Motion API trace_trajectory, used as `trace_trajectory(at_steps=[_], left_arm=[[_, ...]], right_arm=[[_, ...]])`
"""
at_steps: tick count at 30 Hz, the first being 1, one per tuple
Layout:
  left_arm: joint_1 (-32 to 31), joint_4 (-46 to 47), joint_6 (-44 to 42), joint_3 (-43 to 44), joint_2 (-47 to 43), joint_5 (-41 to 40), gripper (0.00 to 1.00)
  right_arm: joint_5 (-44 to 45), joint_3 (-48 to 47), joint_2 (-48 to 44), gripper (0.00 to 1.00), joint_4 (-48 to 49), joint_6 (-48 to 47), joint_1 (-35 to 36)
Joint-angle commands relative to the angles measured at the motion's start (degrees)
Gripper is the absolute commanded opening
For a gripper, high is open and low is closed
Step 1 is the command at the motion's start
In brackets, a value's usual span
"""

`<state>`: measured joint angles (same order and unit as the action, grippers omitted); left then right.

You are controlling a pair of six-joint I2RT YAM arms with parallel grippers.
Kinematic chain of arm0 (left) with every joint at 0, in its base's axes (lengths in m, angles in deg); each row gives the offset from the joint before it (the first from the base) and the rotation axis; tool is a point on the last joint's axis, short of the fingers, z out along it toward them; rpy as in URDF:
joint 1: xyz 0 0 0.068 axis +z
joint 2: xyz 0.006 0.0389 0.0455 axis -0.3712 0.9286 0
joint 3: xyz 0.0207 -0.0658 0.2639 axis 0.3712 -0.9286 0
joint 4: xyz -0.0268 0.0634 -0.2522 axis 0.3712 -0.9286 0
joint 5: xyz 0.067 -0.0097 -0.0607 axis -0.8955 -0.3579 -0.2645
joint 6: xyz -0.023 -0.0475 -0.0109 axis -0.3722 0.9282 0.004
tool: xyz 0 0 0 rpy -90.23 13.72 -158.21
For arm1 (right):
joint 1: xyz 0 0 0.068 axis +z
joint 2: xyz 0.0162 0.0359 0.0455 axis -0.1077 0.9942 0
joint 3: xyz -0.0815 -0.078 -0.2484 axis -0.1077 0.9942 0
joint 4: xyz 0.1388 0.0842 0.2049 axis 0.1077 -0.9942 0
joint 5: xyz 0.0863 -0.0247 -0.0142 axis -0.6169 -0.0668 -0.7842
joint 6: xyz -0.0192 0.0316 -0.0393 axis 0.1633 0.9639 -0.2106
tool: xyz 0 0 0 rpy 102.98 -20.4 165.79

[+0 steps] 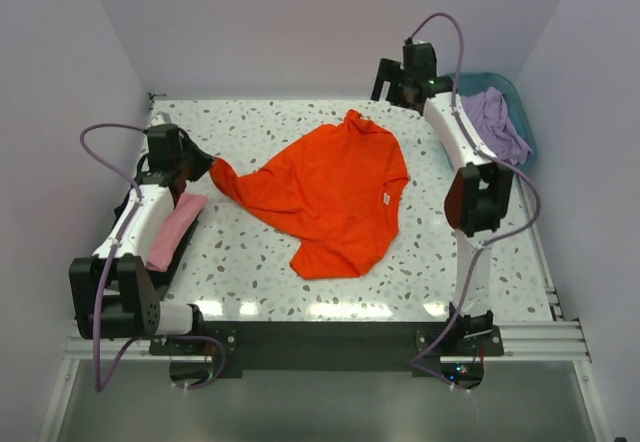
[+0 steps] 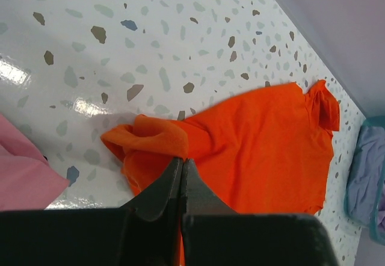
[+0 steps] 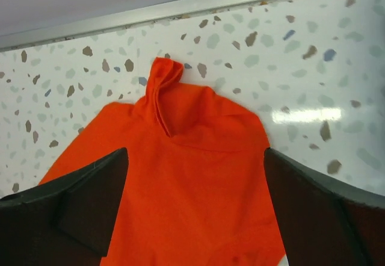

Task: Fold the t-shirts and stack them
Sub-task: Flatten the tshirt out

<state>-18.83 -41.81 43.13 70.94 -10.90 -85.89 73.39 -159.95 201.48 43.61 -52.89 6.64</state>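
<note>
A bright orange t-shirt (image 1: pixel 335 197) lies spread and rumpled mid-table, its small white neck label (image 1: pixel 383 198) showing. My left gripper (image 1: pixel 207 169) is shut on the shirt's left corner, which lifts toward it. In the left wrist view the gripper (image 2: pixel 181 160) pinches that bunched orange fold (image 2: pixel 147 135). My right gripper (image 1: pixel 393 89) hovers open above the shirt's far end. The right wrist view shows this gripper (image 3: pixel 195 153) wide apart over the orange cloth (image 3: pixel 198 218), with nothing between the fingers. A pink t-shirt (image 1: pixel 175 230) lies by my left arm. A lavender t-shirt (image 1: pixel 495 124) sits in the basket.
The teal plastic basket (image 1: pixel 510 87) stands at the back right corner, on the table. The white speckled table (image 1: pixel 250 272) ends at purple walls behind and on both sides. The pink shirt (image 2: pixel 24 179) fills the lower left of the left wrist view.
</note>
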Motion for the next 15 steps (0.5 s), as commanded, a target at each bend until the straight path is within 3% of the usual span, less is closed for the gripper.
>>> trace_trajectory(at_steps=[1,2,3,4,6,9,15], left_arm=[[0.2,1.4,-0.9,-0.4,-2.3,-1.2,0.0],[0.2,1.0,-1.0,-0.3,-2.5,-1.2,0.0],[0.2,0.7,-1.1,-0.4,-2.9,-1.4,0.0],[0.2,0.5,-1.2,-0.4,-3.1,-1.5,0.0],[0.3,0.5,-1.2,-0.7,-3.5,-1.3,0.0],[0.3,0.1,-1.0,-0.7,-3.4,-0.4,0.0],[0.3,-0.3,-1.2,-1.2,-3.9,0.2,0.0]], right_arm=[[7.4,15.7,-20.0,0.96,0.2,0.4,0.9],[7.9,21.0,-24.5,0.93,0.9,1.2,1.4],[8.3,32.6,-28.5,0.9,2.3,3.1,1.7],[8.8,38.8,-36.9,0.81,5.7,4.3,2.1],[9.0,55.7,-44.3,0.71,8.8,7.9,3.7],[8.9,72.1,-57.0,0.54,11.0,11.9,6.9],[9.6,92.0,-69.6,0.5,10.8,22.6,18.5]])
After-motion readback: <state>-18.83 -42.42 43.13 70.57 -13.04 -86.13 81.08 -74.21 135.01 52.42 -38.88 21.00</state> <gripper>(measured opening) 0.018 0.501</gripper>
